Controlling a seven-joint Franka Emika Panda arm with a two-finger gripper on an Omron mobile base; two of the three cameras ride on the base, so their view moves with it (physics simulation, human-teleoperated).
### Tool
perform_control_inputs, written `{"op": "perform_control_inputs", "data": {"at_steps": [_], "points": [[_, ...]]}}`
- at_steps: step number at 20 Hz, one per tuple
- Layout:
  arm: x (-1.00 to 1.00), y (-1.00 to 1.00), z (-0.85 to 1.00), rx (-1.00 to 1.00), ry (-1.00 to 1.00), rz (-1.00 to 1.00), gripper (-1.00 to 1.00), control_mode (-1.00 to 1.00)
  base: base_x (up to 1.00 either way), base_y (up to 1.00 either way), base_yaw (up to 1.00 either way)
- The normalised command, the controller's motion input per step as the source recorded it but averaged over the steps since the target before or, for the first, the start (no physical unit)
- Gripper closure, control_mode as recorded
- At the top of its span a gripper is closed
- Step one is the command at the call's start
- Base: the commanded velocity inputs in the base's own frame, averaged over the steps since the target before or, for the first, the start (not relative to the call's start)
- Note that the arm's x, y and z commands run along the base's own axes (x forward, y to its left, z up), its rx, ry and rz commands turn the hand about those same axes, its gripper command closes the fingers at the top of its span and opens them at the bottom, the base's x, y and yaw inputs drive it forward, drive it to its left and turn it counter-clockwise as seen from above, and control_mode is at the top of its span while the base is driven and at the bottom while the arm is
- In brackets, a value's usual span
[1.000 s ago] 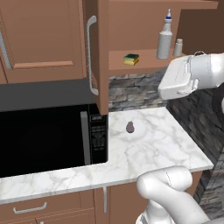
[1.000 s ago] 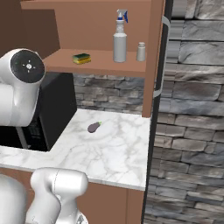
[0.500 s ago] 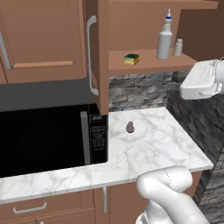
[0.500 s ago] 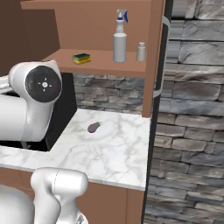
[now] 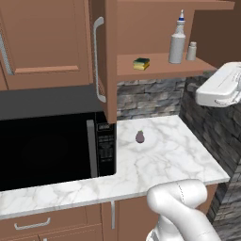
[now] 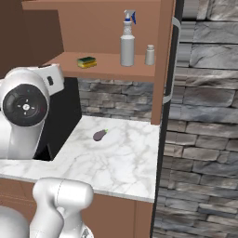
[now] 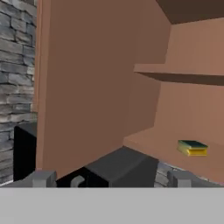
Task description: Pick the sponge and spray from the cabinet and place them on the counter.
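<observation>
Since the earlier frames, the arm's white forearm has been swung further right in the left base view, away from the cabinet (image 5: 109, 61) shelf. The gripper (image 7: 111, 178) is seen with its jaws spread wide and nothing held between them. The sponge (image 5: 141, 63) is located on the cabinet shelf, left of the spray (image 5: 177, 42), which stands upright beside a small white shaker bottle (image 5: 191, 51). A small dark purple object (image 5: 140, 136) lies on the counter (image 5: 160, 160), next to the microwave (image 5: 52, 146).
</observation>
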Motion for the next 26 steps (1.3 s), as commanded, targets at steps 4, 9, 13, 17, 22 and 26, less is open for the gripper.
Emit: {"op": "perform_control_inputs", "data": {"at_steps": [4, 9, 13, 17, 22, 26], "points": [[0.00, -0.34, 0.21, 0.06, -0.03, -0.15, -1.00, -1.00, 0.00, 0.00, 0.00], [0.05, -0.25, 0.17, 0.05, -0.03, -0.13, -1.00, -1.00, 0.00, 0.00, 0.00], [0.12, -0.11, 0.02, 0.00, -0.10, -0.16, -1.00, -1.00, 0.00, 0.00, 0.00], [0.08, -0.06, 0.00, 0.00, -0.16, -0.16, -1.00, -1.00, 0.00, 0.00, 0.00], [0.23, -0.01, 0.00, 0.00, -0.13, -0.16, -1.00, -1.00, 0.00, 0.00, 0.00], [0.16, -0.22, 0.05, 0.04, -0.03, -0.12, -1.00, -1.00, 0.00, 0.00, 0.00]]}}
